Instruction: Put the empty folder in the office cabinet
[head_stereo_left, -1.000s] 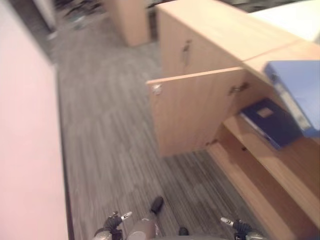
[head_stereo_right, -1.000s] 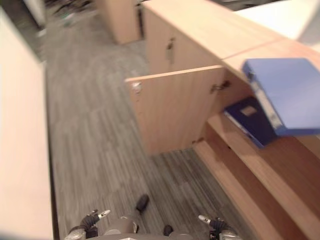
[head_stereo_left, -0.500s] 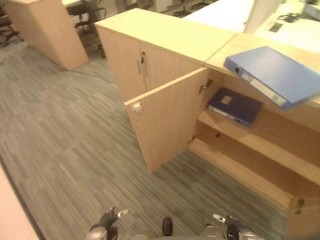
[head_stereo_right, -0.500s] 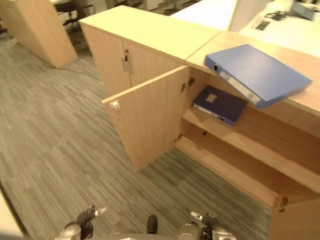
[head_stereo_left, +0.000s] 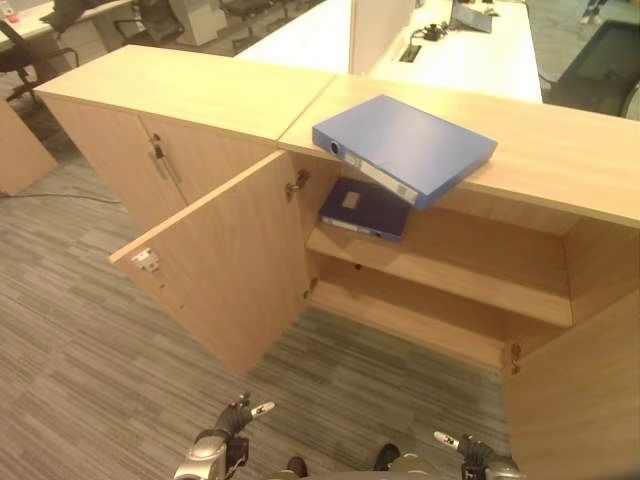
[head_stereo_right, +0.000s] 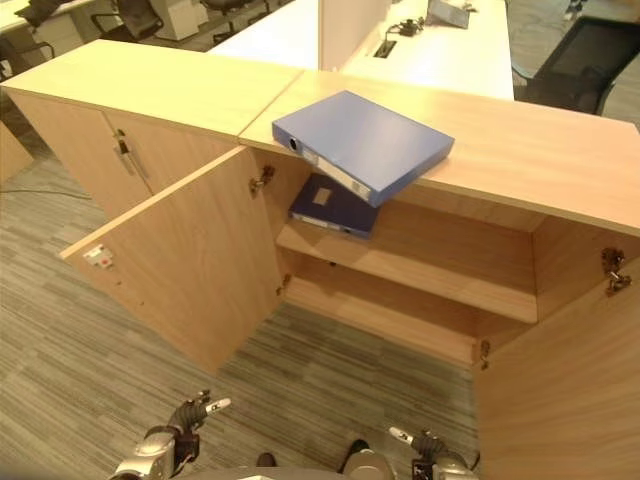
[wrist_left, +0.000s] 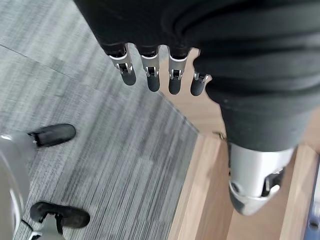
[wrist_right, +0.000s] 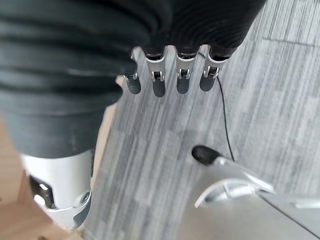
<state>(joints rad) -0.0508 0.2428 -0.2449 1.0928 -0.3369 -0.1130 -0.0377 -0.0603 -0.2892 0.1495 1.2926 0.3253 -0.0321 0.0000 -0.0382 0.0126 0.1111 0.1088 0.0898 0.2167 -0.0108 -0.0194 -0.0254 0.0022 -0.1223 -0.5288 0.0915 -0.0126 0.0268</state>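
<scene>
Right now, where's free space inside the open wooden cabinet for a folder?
Upper shelf is bare right of the dark blue folder; the lower shelf is bare too. The left end is crowded: the light blue binder overhangs the cabinet top there.

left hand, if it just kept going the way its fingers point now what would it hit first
Probably the carpeted floor. In its wrist view the left hand hangs with straight fingers aimed down at grey carpet, close to the base of the cabinet's open door. Nothing lies between them, though depth is hard to judge.
</scene>
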